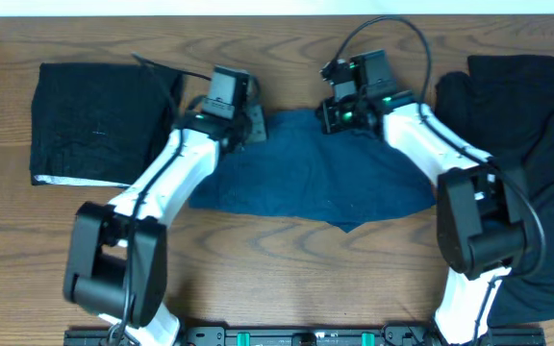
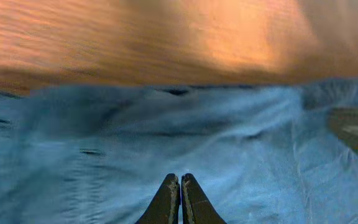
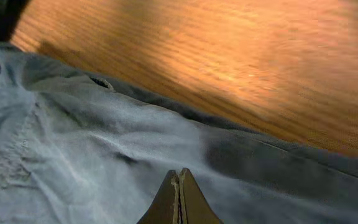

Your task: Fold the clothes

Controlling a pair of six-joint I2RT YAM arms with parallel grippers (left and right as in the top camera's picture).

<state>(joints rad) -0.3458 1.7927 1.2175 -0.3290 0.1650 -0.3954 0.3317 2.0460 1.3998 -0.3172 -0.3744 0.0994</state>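
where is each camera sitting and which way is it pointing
Overhead: fixed above the table, looking straight down on the blue garment, with a folded black cloth and a black pile to either side; both arms show.
Left wrist: on the left arm, looking past its closed left claw over blue fabric toward bare wood.
Right wrist: likewise, past the closed right claw.
Shared: both wrist views show the blue garment's edge against the wood.
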